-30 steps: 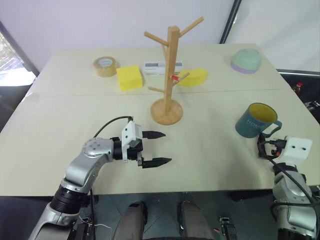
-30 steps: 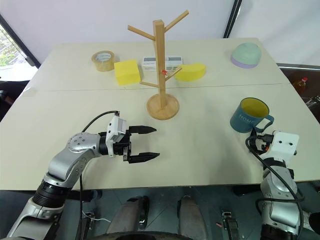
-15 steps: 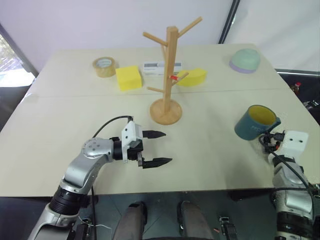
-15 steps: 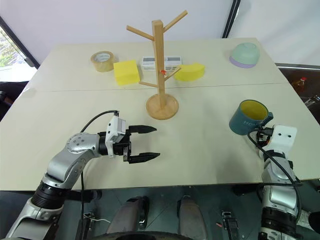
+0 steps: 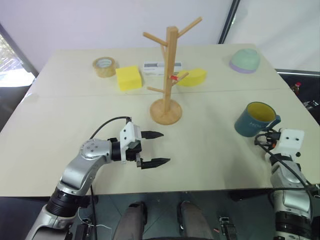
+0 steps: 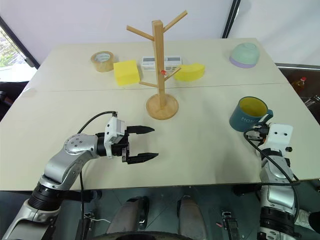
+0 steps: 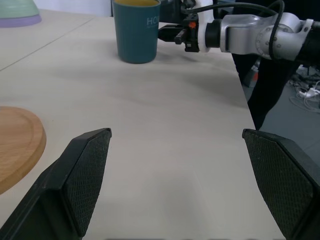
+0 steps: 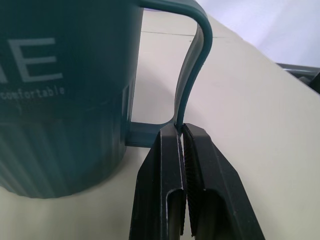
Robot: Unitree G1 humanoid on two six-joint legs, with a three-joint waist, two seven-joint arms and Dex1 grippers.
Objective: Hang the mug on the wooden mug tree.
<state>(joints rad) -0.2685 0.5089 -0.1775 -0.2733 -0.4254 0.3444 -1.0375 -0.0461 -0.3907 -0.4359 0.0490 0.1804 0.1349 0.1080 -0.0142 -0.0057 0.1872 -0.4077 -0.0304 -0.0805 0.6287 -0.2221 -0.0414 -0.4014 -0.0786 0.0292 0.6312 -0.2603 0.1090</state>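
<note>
The dark teal mug [image 5: 254, 121] with a yellow inside stands upright on the table's right side, handle toward my right arm. My right gripper [image 8: 181, 129] is shut on the lower part of the thin loop handle [image 8: 193, 70]; its fingers meet on the handle's edge. The same grip shows beside the mug [image 7: 136, 31] in the left wrist view. The wooden mug tree [image 5: 169, 75] stands on its round base at mid-table, its pegs bare. My left gripper [image 5: 162, 148] hovers open in front of the tree's base, pointing right, nothing between its fingers [image 7: 87, 172].
Behind the tree lie a tape roll [image 5: 105, 66], a yellow block [image 5: 129, 78], a second yellow sponge [image 5: 195, 76] and a white box [image 5: 156, 67]. A mint-green bowl [image 5: 245, 60] sits upturned at the far right. The table's right edge runs close to the mug.
My right gripper has gone from open to shut on the mug's handle after edging forward. The mug still stands upright. My left arm has stayed put.
</note>
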